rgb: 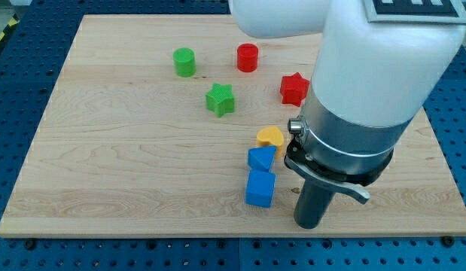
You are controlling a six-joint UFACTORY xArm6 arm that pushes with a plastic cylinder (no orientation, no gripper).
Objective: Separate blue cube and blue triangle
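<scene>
The blue cube (260,188) lies near the board's bottom edge, right of centre. The blue triangle (261,158) sits directly above it in the view, touching or nearly touching it. My tip (309,224) rests on the board to the right of the blue cube and slightly lower, a short gap away from it. The rod rises into the large white arm that fills the view's upper right.
A yellow block (269,137) sits just above the blue triangle. A red star (293,89) is at the arm's left side. A green star (219,99), a green cylinder (184,62) and a red cylinder (248,57) lie toward the view's top. The wooden board (105,165) ends near the bottom.
</scene>
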